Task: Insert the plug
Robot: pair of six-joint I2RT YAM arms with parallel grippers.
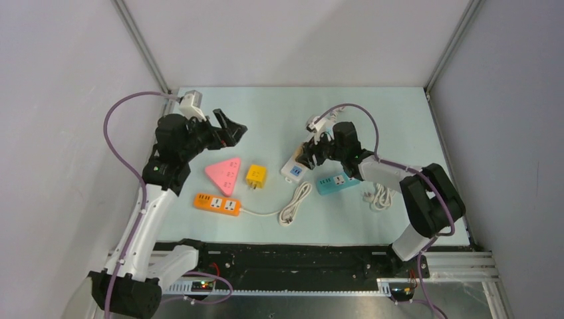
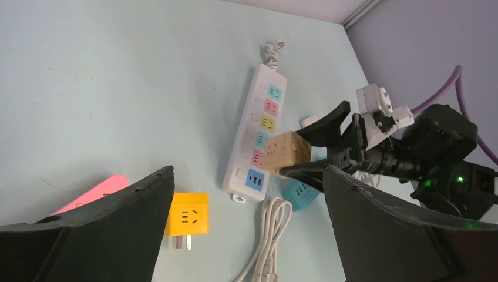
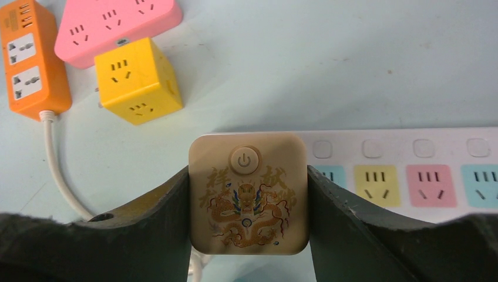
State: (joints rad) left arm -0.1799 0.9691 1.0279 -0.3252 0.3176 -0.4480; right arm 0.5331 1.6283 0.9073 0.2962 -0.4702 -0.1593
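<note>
A beige cube plug with a gold dragon print and a power button sits clamped between my right gripper's two dark fingers. From the left wrist view the plug rests against or just over the white power strip, near its end with the blue panel. I cannot tell whether its pins are in a socket. The strip's coloured sockets run off to the right of the plug. My left gripper hangs open and holds nothing, above the table's left side and well apart from the strip.
A yellow cube adapter, a pink triangular socket block and an orange power strip with a white coiled cable lie left of the white strip. A teal strip and another coiled cable lie under the right arm.
</note>
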